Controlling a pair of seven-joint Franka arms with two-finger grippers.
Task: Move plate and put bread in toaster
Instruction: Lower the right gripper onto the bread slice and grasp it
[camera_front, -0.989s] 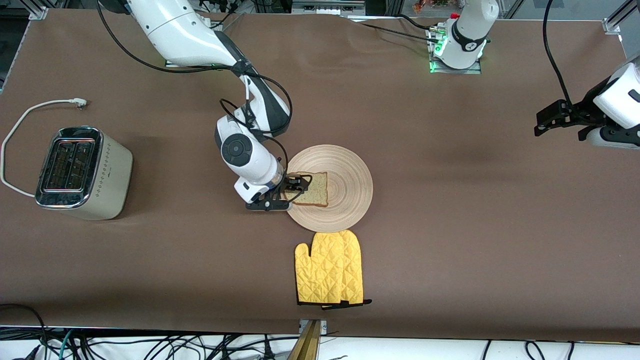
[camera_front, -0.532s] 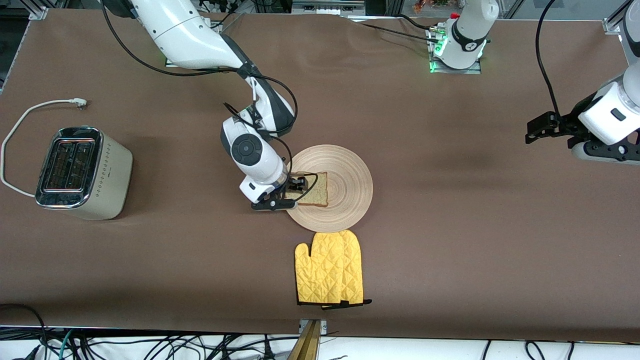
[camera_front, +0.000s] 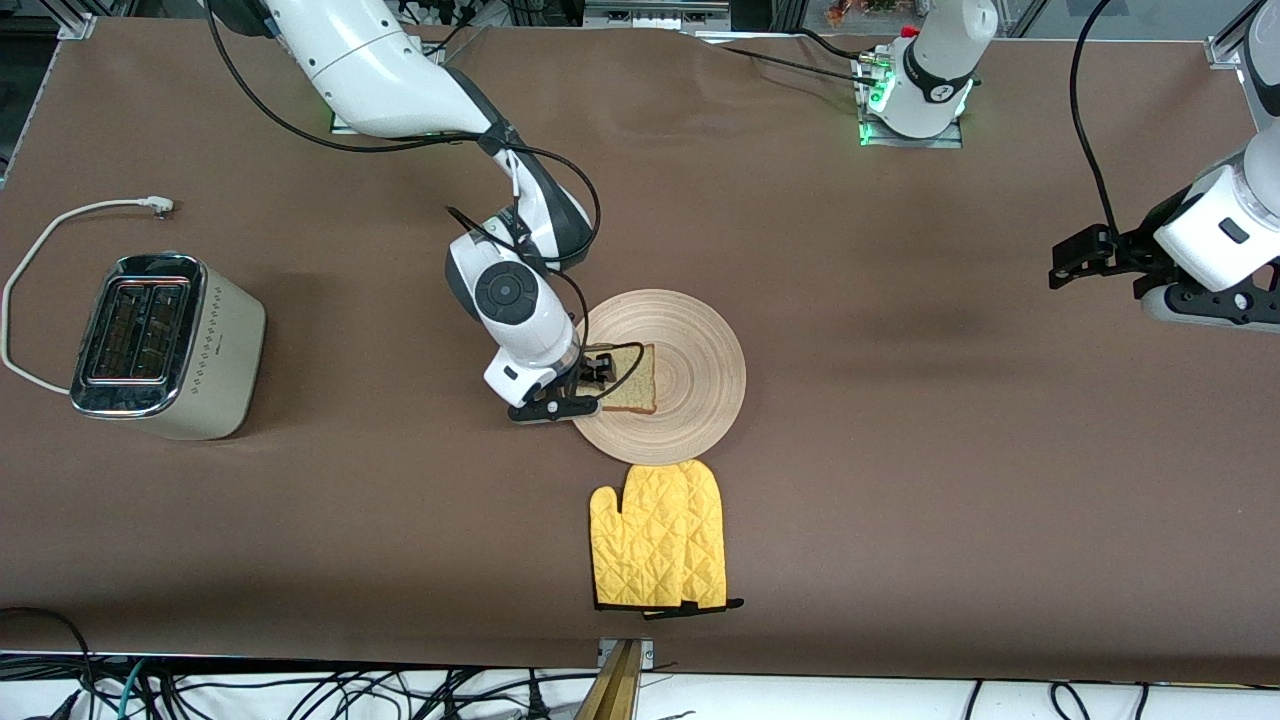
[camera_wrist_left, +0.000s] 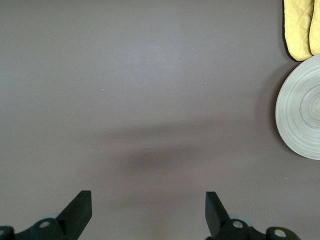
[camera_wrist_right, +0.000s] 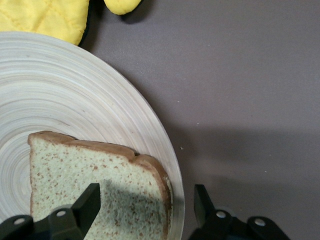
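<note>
The pale wooden plate (camera_front: 662, 375) lies mid-table with the bread slice (camera_front: 632, 380) on the side of it toward the right arm's end. My right gripper (camera_front: 588, 384) is open and low over the plate's edge; in the right wrist view its fingers straddle the bread's crust edge (camera_wrist_right: 125, 185) and the plate's rim (camera_wrist_right: 145, 120). The cream toaster (camera_front: 165, 345) stands at the right arm's end of the table, slots up. My left gripper (camera_front: 1068, 262) is open and empty, up over bare table at the left arm's end; its wrist view shows the plate's edge (camera_wrist_left: 302, 115).
A yellow quilted oven mitt (camera_front: 660, 535) lies just nearer the front camera than the plate, almost touching it. The toaster's white cord (camera_front: 60, 235) loops on the table beside the toaster. Brown cloth covers the table.
My right gripper has come down slightly and turned a little over the plate's edge and the bread. My left arm moved a little toward the table's middle, then stopped.
</note>
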